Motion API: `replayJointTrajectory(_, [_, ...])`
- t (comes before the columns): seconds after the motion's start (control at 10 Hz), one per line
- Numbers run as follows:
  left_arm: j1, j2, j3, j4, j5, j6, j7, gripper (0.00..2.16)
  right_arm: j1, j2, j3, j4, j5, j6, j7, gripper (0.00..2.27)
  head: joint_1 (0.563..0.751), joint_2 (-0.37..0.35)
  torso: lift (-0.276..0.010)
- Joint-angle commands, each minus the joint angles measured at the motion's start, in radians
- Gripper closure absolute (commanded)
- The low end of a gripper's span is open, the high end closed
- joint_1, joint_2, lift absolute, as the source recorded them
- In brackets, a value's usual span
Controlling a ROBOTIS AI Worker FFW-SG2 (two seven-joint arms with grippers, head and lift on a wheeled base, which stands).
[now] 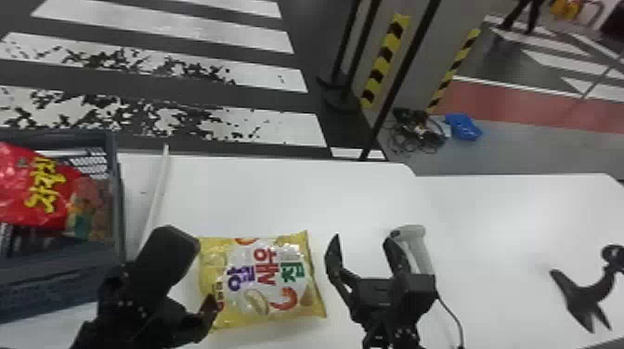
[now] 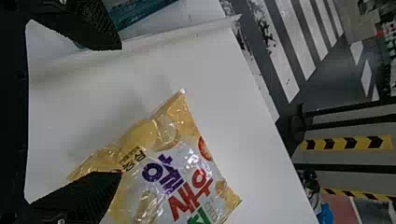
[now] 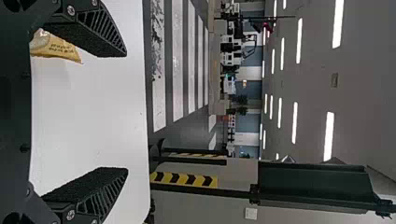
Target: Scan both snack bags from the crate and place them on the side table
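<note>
Snack bag, yellow plastic, pillow-shaped (image 1: 250, 299): glossy, crinkled, full; white centre panel with purple, red and green lettering; sealed ends intact where visible; lying flat, printed face up, on the smooth white table (image 1: 278, 195), to the right of the crate and apart from it. Snack bag, shiny red plastic with yellow lettering and a food picture (image 1: 14, 190): printed face up, inside the dark grey, rectangular plastic crate (image 1: 55, 285), left end beyond the head view's edge. Handheld scanner, pale grey, pistol-shaped (image 1: 420, 253): on the table, right of the yellow bag, partly hidden.
</note>
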Motion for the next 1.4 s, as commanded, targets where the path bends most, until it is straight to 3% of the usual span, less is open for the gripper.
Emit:
replayJointTrajectory(0.0, [0.036, 0.017, 0.063, -0.055, 0.146, -0.115, 0.070, 0.03, -0.003, -0.001, 0.000, 0.007, -0.002, -0.003, 0.000, 0.12, 0.695, -0.296, -0.095])
replayJointTrajectory(0.1, [0.057, 0.026, 0.087, -0.085, 0.257, -0.210, 0.162, 0.04, -0.006, -0.001, 0.000, 0.010, -0.002, 0.000, 0.003, 0.12, 0.695, -0.281, -0.095])
replayJointTrajectory(0.2, [0.076, 0.040, 0.086, -0.091, 0.277, -0.348, 0.224, 0.04, -0.009, -0.001, 0.000, 0.010, -0.006, 0.000, 0.008, 0.12, 0.695, -0.273, -0.095])
replayJointTrajectory(0.3, [0.088, 0.048, 0.086, -0.088, 0.281, -0.483, 0.257, 0.04, -0.011, -0.001, 0.000, 0.010, -0.008, 0.009, 0.012, 0.12, 0.695, -0.270, -0.095])
replayJointTrajectory(0.4, [0.088, 0.048, 0.087, -0.085, 0.281, -0.493, 0.270, 0.03, -0.012, 0.000, -0.001, 0.010, -0.012, 0.025, 0.031, 0.12, 0.695, -0.271, -0.095])
replayJointTrajectory(0.5, [0.093, 0.048, 0.104, -0.085, 0.298, -0.514, 0.271, 0.03, -0.017, 0.000, -0.005, 0.007, -0.025, 0.055, 0.066, 0.12, 0.695, -0.270, -0.095])
replayJointTrajectory(0.6, [0.100, 0.048, 0.146, -0.085, 0.364, -0.557, 0.271, 0.03, -0.020, -0.001, -0.008, 0.003, -0.029, 0.086, 0.083, 0.12, 0.695, -0.263, -0.095])
replayJointTrajectory(0.7, [0.105, 0.045, 0.218, -0.085, 0.516, -0.566, 0.263, 0.05, -0.024, 0.000, -0.015, -0.008, -0.032, 0.138, 0.107, 0.12, 0.695, -0.251, -0.095])
replayJointTrajectory(0.8, [0.113, 0.043, 0.281, -0.082, 0.611, -0.661, 0.196, 0.06, -0.026, 0.000, -0.021, -0.028, -0.038, 0.181, 0.120, 0.12, 0.695, -0.234, -0.095])
replayJointTrajectory(0.9, [0.120, 0.046, 0.328, -0.079, 0.627, -0.726, 0.116, 0.06, -0.024, 0.000, -0.035, -0.065, -0.058, 0.245, 0.152, 0.12, 0.695, -0.229, -0.095])
replayJointTrajectory(1.1, [0.145, 0.057, 0.412, -0.078, 0.656, -0.723, 0.127, 0.06, -0.020, 0.000, -0.067, -0.139, -0.112, 0.411, 0.213, 0.13, 0.695, -0.193, -0.095])
replayJointTrajectory(1.3, [0.195, 0.074, 0.523, -0.073, 0.685, -0.726, 0.118, 0.06, -0.023, -0.001, -0.126, -0.214, -0.199, 0.703, 0.278, 0.12, 0.695, -0.139, -0.095])
